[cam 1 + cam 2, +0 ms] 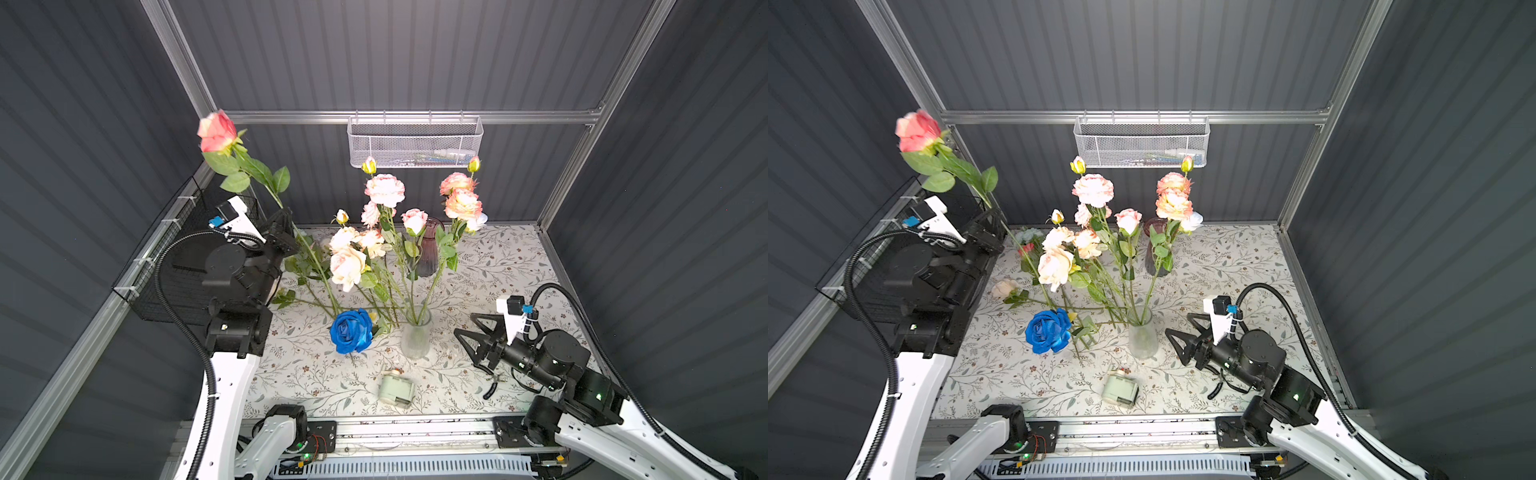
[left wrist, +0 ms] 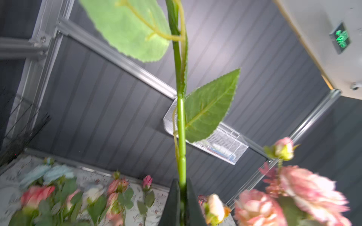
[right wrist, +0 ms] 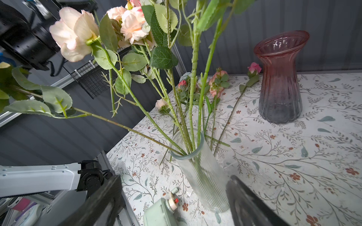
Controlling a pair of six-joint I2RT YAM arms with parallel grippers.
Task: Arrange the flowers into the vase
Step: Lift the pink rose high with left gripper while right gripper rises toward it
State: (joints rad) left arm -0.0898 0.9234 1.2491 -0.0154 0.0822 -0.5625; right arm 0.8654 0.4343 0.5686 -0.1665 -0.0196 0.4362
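A clear ribbed vase stands mid-table and holds several flowers in pink, peach and cream. A deep blue rose hangs low just left of it. My left gripper is shut on the green stem of a pink rose, held high at the far left and tilted. My right gripper stands open just right of the vase, holding nothing. More flowers lie loose on the table at the back left.
A pink-to-grey glass vase stands behind the clear one. A pale green device lies near the front edge. A black wire basket hangs on the left wall, a white mesh basket on the back rail.
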